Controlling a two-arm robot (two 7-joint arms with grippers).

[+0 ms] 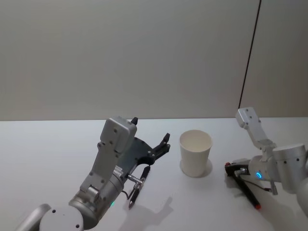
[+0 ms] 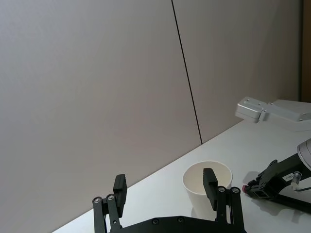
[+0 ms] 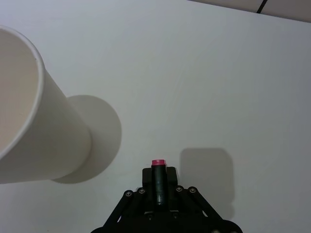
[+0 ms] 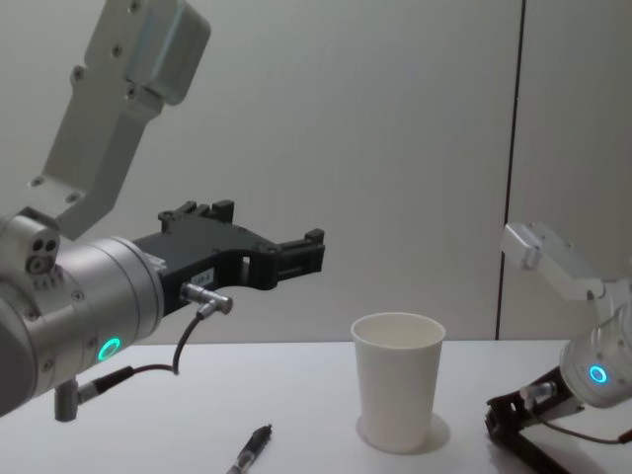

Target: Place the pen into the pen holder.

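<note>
**benchrat:** Biggest first. White table [image 1: 57,159], nothing much on it. The left gripper [image 2: 164,180] hangs well above it with its fingers spread wide and nothing between them. The pen holder [image 1: 196,154] stands upright near the middle. To its right, the right gripper [image 3: 158,171] sits low at the table, clamped on the pen [image 3: 157,187]. The pink end pokes out past the fingertips, near the cup but apart from it. A second pen [image 1: 138,186] lies flat on the table below the left arm.

**servo_sam:** How do you reckon it handles?

**benchrat:** I'd guess the pen is light and stiff with a smooth barrel, so it could twist or slide in a loose pinch. Mid-barrel is the safest hold. Here the grip looks close to the pink end, so most of the length trails behind. The cup is the touchy bit. It's empty paper, probably tips at a nudge, and it's shorter than a pen, so the pen will end up leaning on the rim. Drop it in from above, no side push.

**servo_sam:** Which camera's useful?

**benchrat:** Right wrist view gives the clamp itself. Head view lays out both pens and the cup. Chest view shows how high the left gripper is. Left wrist view shows its open fingers, with the cup beyond.
</note>
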